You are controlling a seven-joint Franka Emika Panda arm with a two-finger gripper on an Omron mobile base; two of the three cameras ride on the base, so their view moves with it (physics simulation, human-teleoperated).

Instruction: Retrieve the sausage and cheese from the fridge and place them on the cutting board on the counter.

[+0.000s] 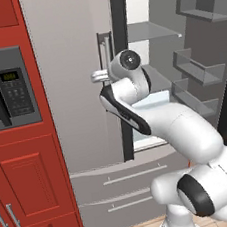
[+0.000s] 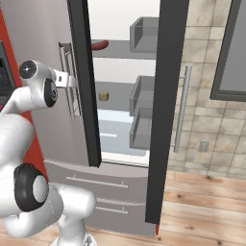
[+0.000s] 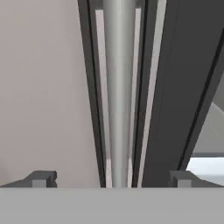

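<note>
Fingers spread wide at the closed fridge door's handle

In the hand view the gripper (image 3: pixel 112 179) has its fingers (image 3: pixel 41 178) wide apart, one on each side of the upright bar handle (image 3: pixel 118 87) of the fridge (image 1: pixel 77 89), gripping nothing. Just beyond one finger runs the dark edge of that shut door, then the gap into the open half. Inside, past that edge, the sausage (image 2: pixel 99 45) lies on an upper shelf and the cheese (image 2: pixel 103 95) sits on the shelf below. The swung-out door (image 2: pixel 166 110) carries grey bins (image 2: pixel 140 126).
</note>
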